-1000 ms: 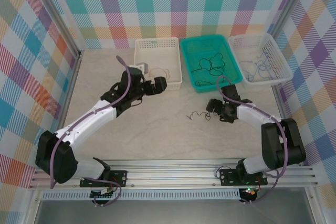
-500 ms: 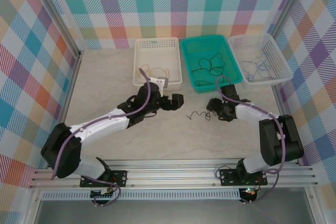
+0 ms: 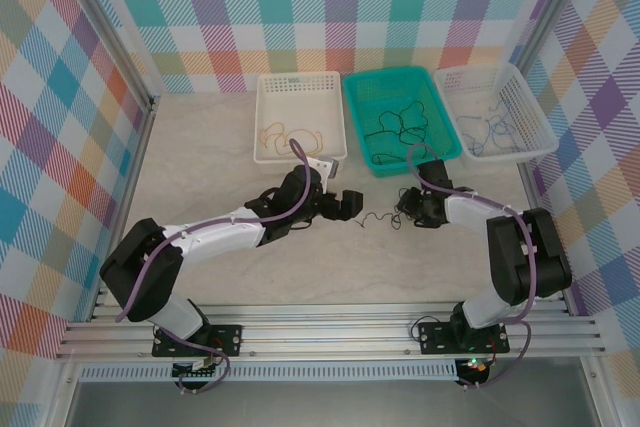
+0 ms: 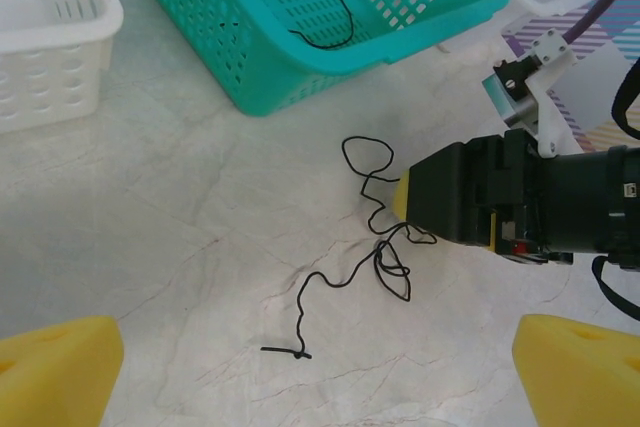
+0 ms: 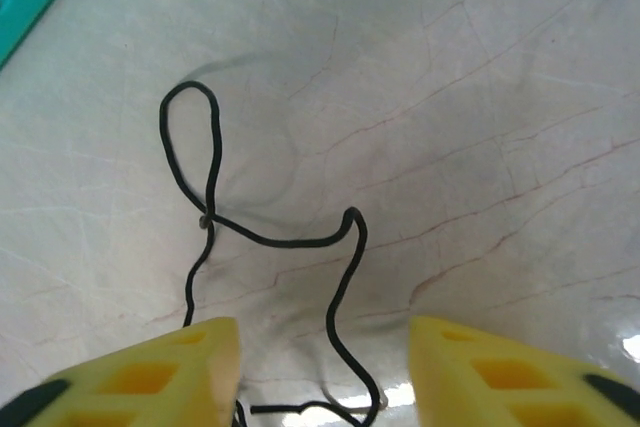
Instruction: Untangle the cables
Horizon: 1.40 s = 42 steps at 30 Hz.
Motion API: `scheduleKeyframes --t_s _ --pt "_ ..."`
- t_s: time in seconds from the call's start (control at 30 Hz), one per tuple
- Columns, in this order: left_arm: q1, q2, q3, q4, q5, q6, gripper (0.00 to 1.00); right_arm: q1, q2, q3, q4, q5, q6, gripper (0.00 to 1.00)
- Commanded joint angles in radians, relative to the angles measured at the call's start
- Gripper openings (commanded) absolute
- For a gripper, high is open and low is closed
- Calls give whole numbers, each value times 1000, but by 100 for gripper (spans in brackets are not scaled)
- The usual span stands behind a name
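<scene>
The loose black cable (image 3: 376,218) lies flat near the middle of the tabletop (image 3: 200,147), in front of the near wall of the teal basket (image 3: 400,74) and apart from it. Its long axis runs roughly left to right, in several kinks and small loops. One end carries a small knot (image 4: 297,353); the other loops up toward the basket.

The right gripper (image 3: 405,210) sits at the cable's right end. In the right wrist view its fingers (image 5: 150,377) stand apart with the cable (image 5: 270,237) running down between them; they are not clamped on it. The loop (image 5: 190,147) and a crossing point lie just ahead of the fingertips.

The left gripper (image 3: 346,205) hovers just beside the cable's left end, fingers spread wide and holding nothing. In the left wrist view the knotted end lies ahead of its pads (image 4: 55,372), between them.

Judgement: the right arm is nearer and set to pinch first. The left arm is placed to take the free end, so the coming pull likely runs along the cable's long axis.
</scene>
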Motion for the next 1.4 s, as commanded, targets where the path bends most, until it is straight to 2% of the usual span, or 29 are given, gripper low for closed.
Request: scheduleKeyframes --t_s 0.0,0.13,0.2,0.27,0.3,0.47,0.63,1.0,1.37 --pt "-6 6 20 23 14 47 100 24 5 -13 106 -45 -27 37" --pt "-7 -13 24 5 10 71 100 29 -48 -42 149 -76 -57 27" --pt "-8 -17 23 -2 15 88 100 29 -72 -47 149 -96 -70 17" --pt "-6 -10 30 -13 61 119 100 30 -95 -51 142 -118 -78 1" --pt "-6 -3 38 -22 84 133 100 29 -112 -52 137 -128 -78 0" --pt "-10 15 31 3 113 180 100 30 -233 -67 118 -192 -103 0" --pt "-12 24 5 99 129 243 100 29 -346 -60 74 -261 -139 0" --pt "-12 30 -29 235 318 414 99 29 -517 -17 50 -460 -156 0" --pt "-57 102 -17 316 311 395 91 29 -593 14 112 -498 -29 0"
